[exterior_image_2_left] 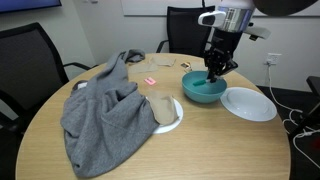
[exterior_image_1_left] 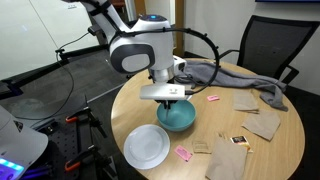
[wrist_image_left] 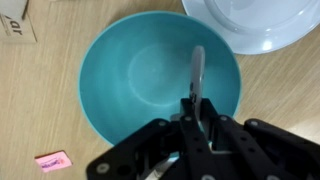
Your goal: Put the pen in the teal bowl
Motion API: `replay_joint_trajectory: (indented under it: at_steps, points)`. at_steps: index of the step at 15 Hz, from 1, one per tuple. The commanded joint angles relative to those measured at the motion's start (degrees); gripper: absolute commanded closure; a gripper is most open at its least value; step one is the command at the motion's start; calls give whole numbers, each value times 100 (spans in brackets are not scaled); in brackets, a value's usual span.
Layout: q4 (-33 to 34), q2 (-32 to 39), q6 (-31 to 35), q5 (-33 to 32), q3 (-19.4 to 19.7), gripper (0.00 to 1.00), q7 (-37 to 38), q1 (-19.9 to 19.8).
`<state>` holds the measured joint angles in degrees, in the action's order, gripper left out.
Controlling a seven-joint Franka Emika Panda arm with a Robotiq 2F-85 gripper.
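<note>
The teal bowl [wrist_image_left: 140,75] sits on the round wooden table and shows in both exterior views [exterior_image_1_left: 180,120] [exterior_image_2_left: 203,91]. My gripper [wrist_image_left: 197,108] hangs right over the bowl, shut on the pen [wrist_image_left: 197,65]. The pen is a thin light grey stick that pokes out from between the fingers over the bowl's inside. In both exterior views the gripper [exterior_image_1_left: 172,100] [exterior_image_2_left: 214,72] reaches down to the bowl's rim, and the pen is too small to make out there.
A white plate [exterior_image_1_left: 147,146] [exterior_image_2_left: 249,103] [wrist_image_left: 250,20] lies beside the bowl. A grey cloth [exterior_image_2_left: 105,110] covers part of the table. Small pink pieces [wrist_image_left: 52,161] [exterior_image_1_left: 183,153] and brown cardboard pieces [exterior_image_1_left: 262,122] lie around. Office chairs [exterior_image_2_left: 30,55] stand at the table's edge.
</note>
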<state>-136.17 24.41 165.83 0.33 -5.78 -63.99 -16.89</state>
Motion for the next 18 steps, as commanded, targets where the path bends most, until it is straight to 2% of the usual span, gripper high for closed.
replay_joint_trajectory:
  at_steps: [1,3,4,5,7,13,18]
  points:
    - [149,215,200,-240,245,97,462,242]
    - [212,291,208,-358,320,97,645,313]
    - [248,307,169,-427,366,61,760,363]
    - [276,332,169,-477,382,60,835,378]
    - [314,363,170,-567,395,47,961,398]
    - [265,268,218,-699,387,2,1112,415]
    - [75,-4,434,-770,397,0,1131,432]
